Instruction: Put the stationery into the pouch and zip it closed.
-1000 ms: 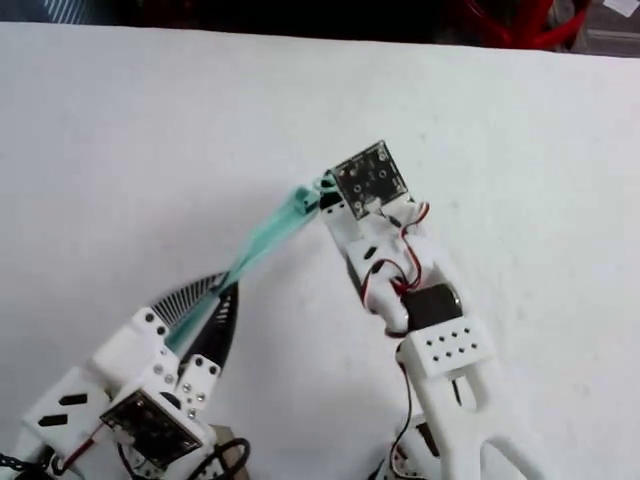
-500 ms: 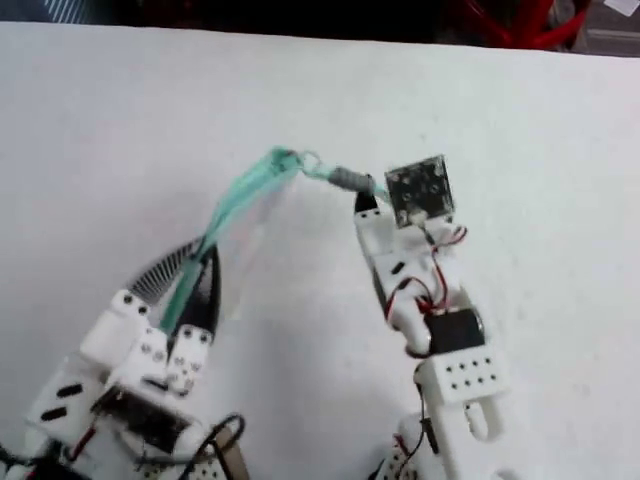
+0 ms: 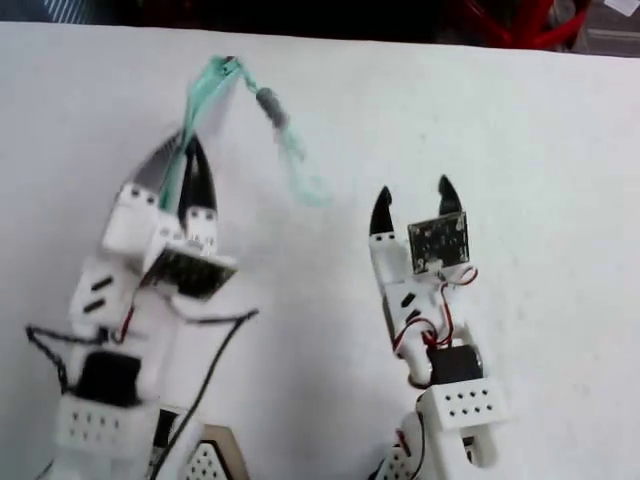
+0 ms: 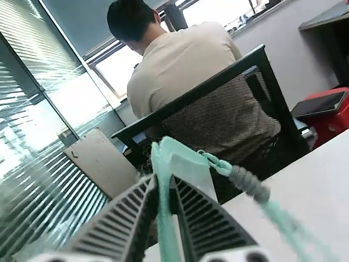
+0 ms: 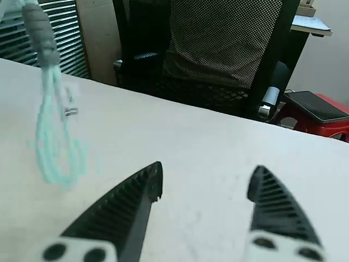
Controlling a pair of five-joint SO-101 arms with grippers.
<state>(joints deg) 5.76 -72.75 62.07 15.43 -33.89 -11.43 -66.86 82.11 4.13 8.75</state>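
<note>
Our left end effector point(image 3: 188, 145) pinches the pouch point(image 3: 205, 85), right end effector point(image 3: 412, 187) wide; we should lower it gently, cord point(image 3: 270, 106) untangled

A plain white surface point(image 3: 540, 130), its far edge meeting the dark room behind. Toward its near-left corner a thin black cable point(image 3: 212, 362) runs across it.

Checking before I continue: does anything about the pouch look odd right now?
The pouch is pinched edge-on in the left pincer, seemingly raised off the table, with its cord loop dangling loose. The right pincer stands open beside it, touching nothing.
</note>
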